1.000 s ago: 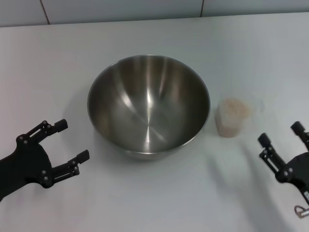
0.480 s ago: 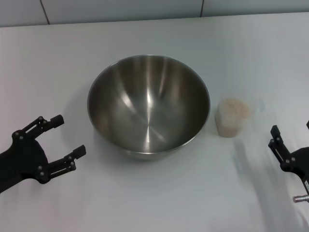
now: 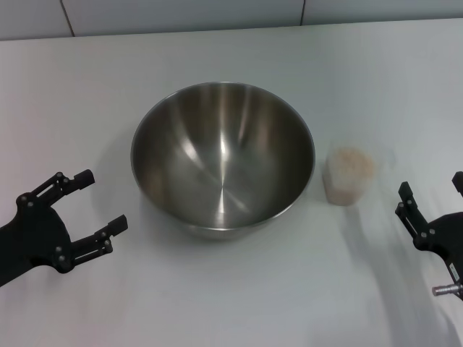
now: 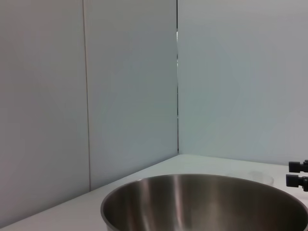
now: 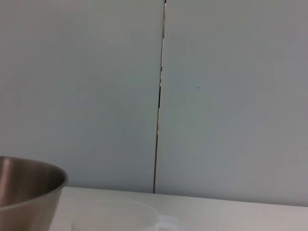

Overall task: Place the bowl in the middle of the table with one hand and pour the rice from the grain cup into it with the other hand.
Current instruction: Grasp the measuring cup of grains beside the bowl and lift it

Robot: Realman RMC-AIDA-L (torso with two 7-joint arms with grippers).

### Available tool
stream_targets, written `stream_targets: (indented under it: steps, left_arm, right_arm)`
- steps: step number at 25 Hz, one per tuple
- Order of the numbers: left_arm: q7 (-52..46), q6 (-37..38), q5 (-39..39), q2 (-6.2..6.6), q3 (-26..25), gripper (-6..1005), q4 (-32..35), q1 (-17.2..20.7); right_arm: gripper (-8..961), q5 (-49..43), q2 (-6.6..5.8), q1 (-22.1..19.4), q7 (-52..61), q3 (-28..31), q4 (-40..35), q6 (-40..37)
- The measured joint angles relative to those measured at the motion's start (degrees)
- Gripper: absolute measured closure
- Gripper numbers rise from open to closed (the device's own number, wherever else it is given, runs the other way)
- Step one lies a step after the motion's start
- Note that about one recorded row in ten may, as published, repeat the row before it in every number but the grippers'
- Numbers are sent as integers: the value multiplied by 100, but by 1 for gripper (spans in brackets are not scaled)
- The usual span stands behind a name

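The bowl [image 3: 223, 159] sits mid-surface [image 3: 231, 303], the grain cup [image 3: 349, 176] of rice [image 3: 351, 163] just beside; left gripper [image 3: 92, 203] and right gripper [image 3: 432, 194], both spread wide and empty, hover near the front corners

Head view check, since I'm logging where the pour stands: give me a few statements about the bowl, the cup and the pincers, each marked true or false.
1. The bowl is empty. True.
2. The rice is in the grain cup. True.
3. The grain cup stands on the robot's left of the bowl. False: it stands on the robot's right, close to the bowl.
4. The right pincer grips the grain cup. False: it is open, apart from the cup, nearer the table edge.
5. The left pincer is open and apart from the bowl. True.
6. The bowl lies tipped on its side. False: it sits upright on the table.
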Motion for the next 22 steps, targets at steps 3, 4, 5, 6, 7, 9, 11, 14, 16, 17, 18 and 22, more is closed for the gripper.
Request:
stream_targets:
  steps: [3,4,5,6,7,9,11,14,16,17,18,22]
  left_arm:
    - [0,1,0,-4,1,124,0,0]
    - [0,1,0,-4,1,124,0,0]
    - [0,5,0,-6,1,124,0,0]
    - [0,10,-1,-14,0,124,0,1]
    - [0,10,-1,-14,0,124,0,1]
    - [0,10,-2,-20,-10,125,0,3]
    - [0,12,-4,-24,-54,125,-3,11]
    - [0,29,-7,-25,-147,125,-26,23]
    - [0,34,-8,-26,-167,125,-33,27]
    - [0,37,-9,-26,-170,125,-33,28]
    - [0,37,-9,-26,-170,125,-33,28]
    - [0,58,-10,-33,-268,125,-40,25]
  right_arm:
    - [139,16,0,84,1,36,-17,40]
    - [139,16,0,84,1,36,-17,40]
    - [139,53,0,180,5,42,-27,130]
    - [139,79,0,218,6,39,-31,169]
    - [139,120,0,262,8,29,-40,217]
    - [140,230,0,371,13,-5,-71,325]
    - [140,291,0,447,18,-22,-111,377]
    - [140,305,0,528,41,-10,-160,433]
    - [140,305,0,610,141,-1,-220,503]
    - [140,305,0,652,227,0,-265,544]
    - [140,305,0,735,416,-8,-380,611]
    - [140,304,0,839,539,0,-465,720]
